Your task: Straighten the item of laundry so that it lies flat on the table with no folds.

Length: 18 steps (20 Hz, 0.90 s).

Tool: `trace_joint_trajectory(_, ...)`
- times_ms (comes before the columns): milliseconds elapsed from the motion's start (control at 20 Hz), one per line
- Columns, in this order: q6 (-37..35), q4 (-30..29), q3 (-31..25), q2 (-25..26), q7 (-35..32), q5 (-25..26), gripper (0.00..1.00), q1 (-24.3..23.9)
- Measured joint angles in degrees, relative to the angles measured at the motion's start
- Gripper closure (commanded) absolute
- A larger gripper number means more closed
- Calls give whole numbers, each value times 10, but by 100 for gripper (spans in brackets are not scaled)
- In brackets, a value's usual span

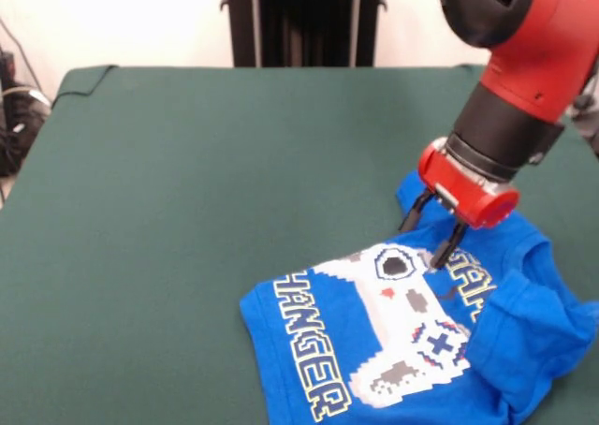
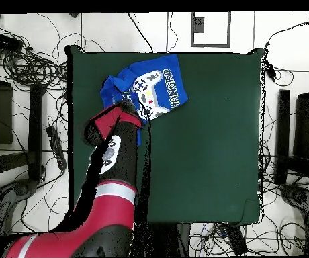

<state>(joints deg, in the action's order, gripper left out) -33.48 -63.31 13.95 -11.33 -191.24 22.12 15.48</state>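
Most of the T-shirt (image 1: 374,350) already lies print-up on the table (image 1: 187,210): in the front view the white controller graphic and the block lettering toward 7 o'clock read fairly smooth, so I judge the body roughly half straightened. What is left sits on the 3 o'clock side, where a sleeve and the shoulder area are bunched and folded over on themselves in a thick ridge, and another bit of blue cloth pokes out at 12 o'clock behind my wrist. The shirt rests close to the table's edge at the bottom right of the front view; from overhead it lies near the table's corner at 11 o'clock, with wide green cloth free all around the other sides. My gripper (image 1: 432,241) is down at the shirt's upper edge, its two dark fingers (image 1: 445,247) spread wide and their tips touching or just above the fabric beside the print; no cloth is pinched between them. By my reckoning the folded side must be drawn outward before the shirt counts as flat.
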Motion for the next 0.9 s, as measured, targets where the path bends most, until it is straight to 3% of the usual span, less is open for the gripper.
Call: trace_joint_trajectory(900,13,30,0,-63,0,-24,0,-1)
